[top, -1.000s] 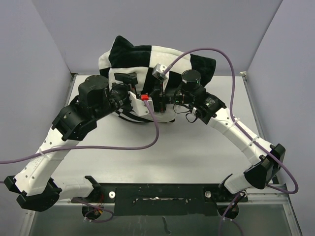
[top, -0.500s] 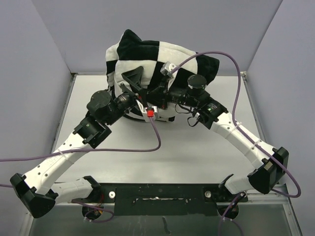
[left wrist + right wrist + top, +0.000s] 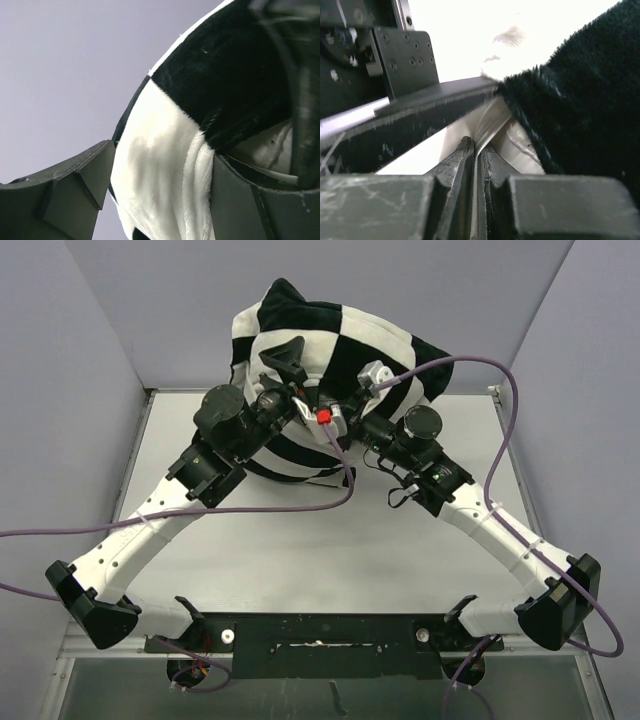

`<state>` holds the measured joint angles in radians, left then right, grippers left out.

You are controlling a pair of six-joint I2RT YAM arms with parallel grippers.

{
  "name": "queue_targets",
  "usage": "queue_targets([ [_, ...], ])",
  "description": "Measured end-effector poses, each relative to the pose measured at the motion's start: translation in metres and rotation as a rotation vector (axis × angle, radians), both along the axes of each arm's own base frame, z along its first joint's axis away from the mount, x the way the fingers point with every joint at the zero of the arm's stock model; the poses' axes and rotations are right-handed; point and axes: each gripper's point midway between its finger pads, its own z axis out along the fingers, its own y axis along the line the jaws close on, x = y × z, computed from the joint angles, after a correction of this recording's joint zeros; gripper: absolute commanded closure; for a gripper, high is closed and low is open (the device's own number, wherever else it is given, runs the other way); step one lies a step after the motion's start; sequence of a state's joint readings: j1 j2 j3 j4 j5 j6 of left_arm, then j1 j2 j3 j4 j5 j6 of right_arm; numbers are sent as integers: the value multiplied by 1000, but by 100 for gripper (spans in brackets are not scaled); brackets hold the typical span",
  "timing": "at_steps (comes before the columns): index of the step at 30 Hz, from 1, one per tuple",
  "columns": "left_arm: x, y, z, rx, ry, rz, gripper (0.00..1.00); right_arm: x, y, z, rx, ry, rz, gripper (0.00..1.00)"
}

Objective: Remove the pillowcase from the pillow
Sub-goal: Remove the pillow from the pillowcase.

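Above table's point(image 3: 300, 540) far edge: left end effector point(image 3: 161, 159) closes on pillowcase point(image 3: 225, 75); right end effector point(image 3: 477, 150) pinches pillow point(image 3: 492, 122).

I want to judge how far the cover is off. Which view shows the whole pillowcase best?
Top external: the pillowcase shows nearly whole, outline and checks. Left wrist gives only a black and a white square close up; right wrist only a fuzzy black edge beside a pinched white fabric fold.
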<state>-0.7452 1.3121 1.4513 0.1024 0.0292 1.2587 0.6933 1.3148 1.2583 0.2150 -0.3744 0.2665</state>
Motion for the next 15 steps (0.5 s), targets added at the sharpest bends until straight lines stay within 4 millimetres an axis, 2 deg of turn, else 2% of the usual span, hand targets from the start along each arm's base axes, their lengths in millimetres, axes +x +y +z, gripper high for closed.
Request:
queue_targets([
  [3, 6, 2, 5, -43, 124, 28, 36, 0, -4, 1, 10, -14, -30, 100],
  [7, 0, 11, -6, -73, 299, 55, 42, -10, 1, -9, 0, -1, -11, 100],
  [15, -11, 22, -19, -138, 472, 89, 69, -24, 5, -17, -7, 8, -1, 100],
])
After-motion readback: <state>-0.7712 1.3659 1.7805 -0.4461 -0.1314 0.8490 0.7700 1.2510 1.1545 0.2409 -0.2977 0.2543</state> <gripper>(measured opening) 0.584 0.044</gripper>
